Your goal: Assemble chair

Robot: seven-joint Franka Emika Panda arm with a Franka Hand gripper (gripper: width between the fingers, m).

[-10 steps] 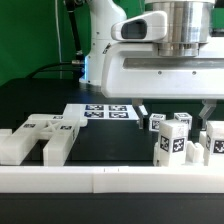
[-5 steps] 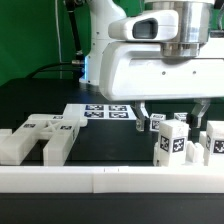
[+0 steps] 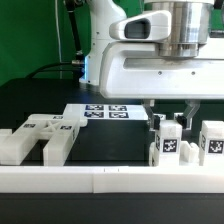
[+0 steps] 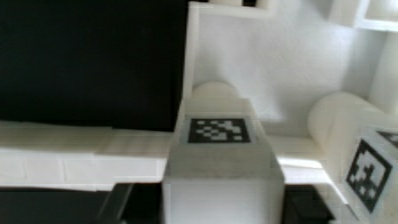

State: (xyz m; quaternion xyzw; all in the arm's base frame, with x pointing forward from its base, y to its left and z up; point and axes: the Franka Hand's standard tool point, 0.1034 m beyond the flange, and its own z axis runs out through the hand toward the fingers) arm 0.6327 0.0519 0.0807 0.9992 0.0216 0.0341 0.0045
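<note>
Several white chair pieces with black-and-white tags stand on the black table. An upright tagged block (image 3: 168,145) stands at the exterior view's right, just behind the front rail. My gripper (image 3: 170,120) is down over it, one finger on each side, and is shut on it. In the wrist view that block (image 4: 217,140) fills the space between my fingers (image 4: 128,200), its tag facing the camera, with the gripper (image 4: 222,208) closed round its sides. Another tagged block (image 3: 212,140) stands close beside it (image 4: 356,140). A big slotted piece (image 3: 45,135) lies at the exterior view's left.
The marker board (image 3: 100,112) lies flat behind the pieces near the middle. A long white border rail (image 3: 100,178) runs along the front edge, close to the held block. The arm's white body (image 3: 160,65) hangs over the right half.
The gripper has stayed down over the upright block and its fingers have closed from wide open onto its sides. The slotted piece at the left has not moved.
</note>
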